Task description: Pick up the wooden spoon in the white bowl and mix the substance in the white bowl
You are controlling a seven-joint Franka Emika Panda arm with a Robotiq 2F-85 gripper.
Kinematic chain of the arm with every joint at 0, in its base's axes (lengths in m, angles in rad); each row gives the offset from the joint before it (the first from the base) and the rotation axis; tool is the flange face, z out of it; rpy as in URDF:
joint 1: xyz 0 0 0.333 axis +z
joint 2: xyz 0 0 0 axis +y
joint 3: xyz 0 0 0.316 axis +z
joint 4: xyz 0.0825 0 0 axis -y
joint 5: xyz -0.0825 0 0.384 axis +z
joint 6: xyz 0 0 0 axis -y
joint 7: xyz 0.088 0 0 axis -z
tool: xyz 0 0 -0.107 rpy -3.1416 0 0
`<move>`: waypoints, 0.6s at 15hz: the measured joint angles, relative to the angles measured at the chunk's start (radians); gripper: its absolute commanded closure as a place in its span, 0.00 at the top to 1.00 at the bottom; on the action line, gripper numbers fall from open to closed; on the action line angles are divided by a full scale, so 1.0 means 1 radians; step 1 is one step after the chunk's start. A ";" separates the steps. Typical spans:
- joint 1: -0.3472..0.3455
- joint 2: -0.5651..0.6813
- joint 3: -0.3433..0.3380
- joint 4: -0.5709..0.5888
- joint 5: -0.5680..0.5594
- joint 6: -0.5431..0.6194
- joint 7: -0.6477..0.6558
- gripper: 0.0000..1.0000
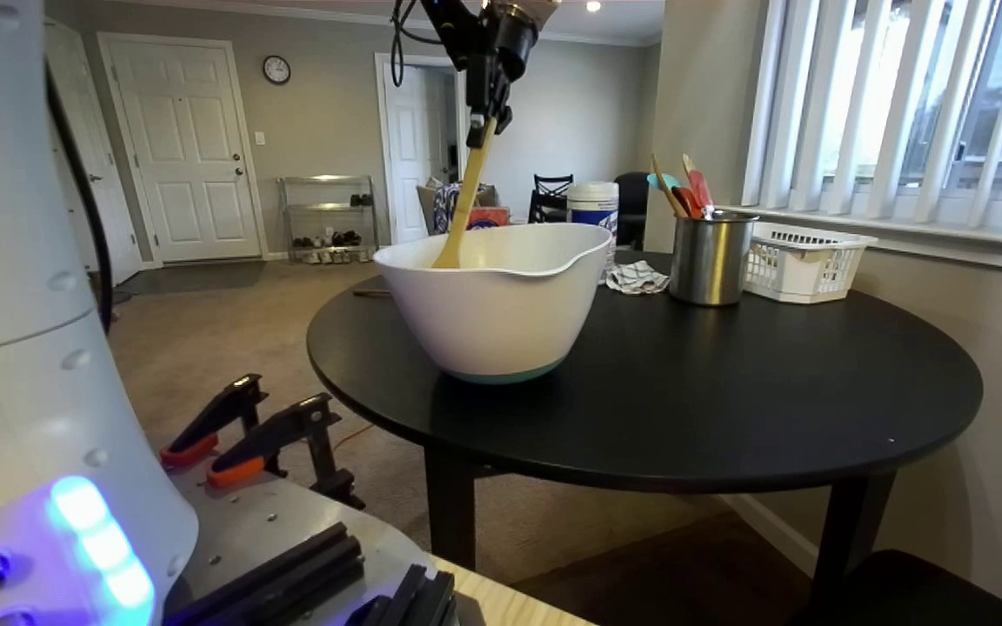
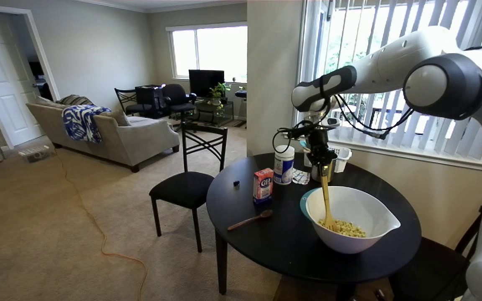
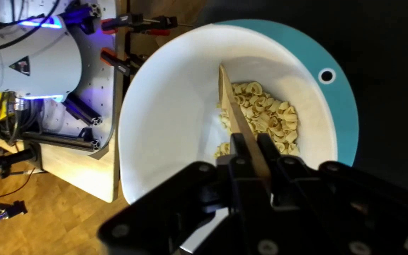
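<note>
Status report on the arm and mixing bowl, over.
End effector clamped on wooden spoon. Spoon dips into white bowl, contact with pasta unclear. No obstruction seen.

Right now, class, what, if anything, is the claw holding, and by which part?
The claw holds the wooden spoon by its handle, near the upper end, its head down in the white bowl.

A home, with carpet (image 2: 48,234), sofa (image 2: 117,140), round black table (image 1: 692,391), houseplant (image 2: 219,92) and shoe rack (image 1: 327,208).

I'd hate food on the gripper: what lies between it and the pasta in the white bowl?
The wooden spoon, clamped in the gripper, spans that gap, reaching down into the white bowl toward the pasta, as an exterior view shows.
</note>
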 measured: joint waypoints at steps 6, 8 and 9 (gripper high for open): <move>-0.018 -0.155 -0.016 -0.280 -0.025 0.291 0.070 0.03; -0.018 -0.219 -0.013 -0.359 -0.052 0.333 0.120 0.03; -0.018 -0.245 -0.010 -0.392 -0.072 0.339 0.143 0.03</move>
